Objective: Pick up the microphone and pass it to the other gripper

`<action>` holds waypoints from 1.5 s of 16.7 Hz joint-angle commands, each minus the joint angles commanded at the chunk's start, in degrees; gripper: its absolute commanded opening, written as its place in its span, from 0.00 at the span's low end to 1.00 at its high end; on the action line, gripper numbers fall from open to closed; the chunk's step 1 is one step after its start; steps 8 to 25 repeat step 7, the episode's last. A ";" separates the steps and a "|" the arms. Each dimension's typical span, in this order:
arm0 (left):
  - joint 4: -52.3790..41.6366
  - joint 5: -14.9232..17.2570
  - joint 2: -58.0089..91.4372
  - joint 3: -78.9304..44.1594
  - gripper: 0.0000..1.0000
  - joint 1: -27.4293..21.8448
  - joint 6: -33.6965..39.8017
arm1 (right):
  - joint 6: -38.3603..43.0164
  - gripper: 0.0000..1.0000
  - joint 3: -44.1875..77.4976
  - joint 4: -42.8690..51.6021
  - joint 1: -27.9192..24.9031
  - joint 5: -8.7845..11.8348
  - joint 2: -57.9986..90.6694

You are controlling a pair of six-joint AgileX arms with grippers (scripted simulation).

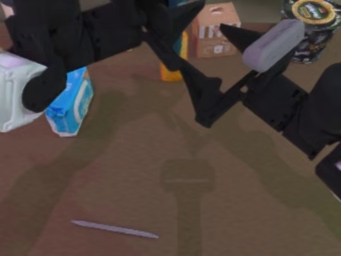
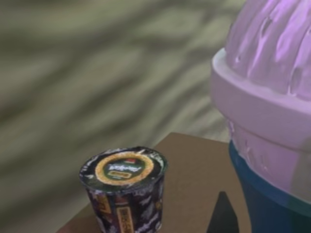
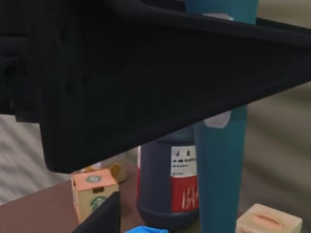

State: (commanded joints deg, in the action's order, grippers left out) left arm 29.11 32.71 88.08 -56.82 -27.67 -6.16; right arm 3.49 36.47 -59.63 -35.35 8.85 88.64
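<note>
At the left edge of the table, the white boxy segment of my left arm [image 1: 13, 90] hangs over a bright blue soft pack of tissues [image 1: 69, 101]. Nearer the front lies a thin grey pen-like stick [image 1: 114, 229], which is no concern of mine.

Further along, my left gripper [image 1: 176, 29] is raised over the back of the table. It is clamped on the microphone [image 2: 265, 111], a small toy with a rounded pale pinkish-white head and a slim teal-blue tapering handle [image 3: 221, 165]. The microphone stands upright, clear of the table, head uppermost. The left wrist view shows the head close by.

A yellow-orange block [image 1: 170, 72] and a tan cardboard carton [image 1: 213, 29] stand on the table below it.

My right gripper [image 1: 201, 44] reaches in from the right with its two long fingers spread wide. I judge the handle lies at or just between their tips. A dark printed noodle cup [image 1: 314, 21] stands at the far right corner.

The microphone looks light, rigid and smooth, likely slick plastic. The tapered handle may slide toward its thin end in a loose grip. I would close my right fingers squarely on the bare lower handle, clear of the white button strip [image 3: 217, 120] and of the left fingers, never on the domed head.
</note>
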 joint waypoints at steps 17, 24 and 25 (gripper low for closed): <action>-0.36 5.55 -3.36 2.92 0.00 6.68 -0.30 | 0.35 1.00 -11.07 -1.01 1.27 1.94 -10.09; -0.36 5.55 -3.36 2.92 0.00 6.68 -0.30 | 0.35 1.00 -11.07 -1.01 1.27 1.94 -10.09; -0.36 5.55 -3.36 2.92 0.00 6.68 -0.30 | 0.35 1.00 -11.07 -1.01 1.27 1.94 -10.09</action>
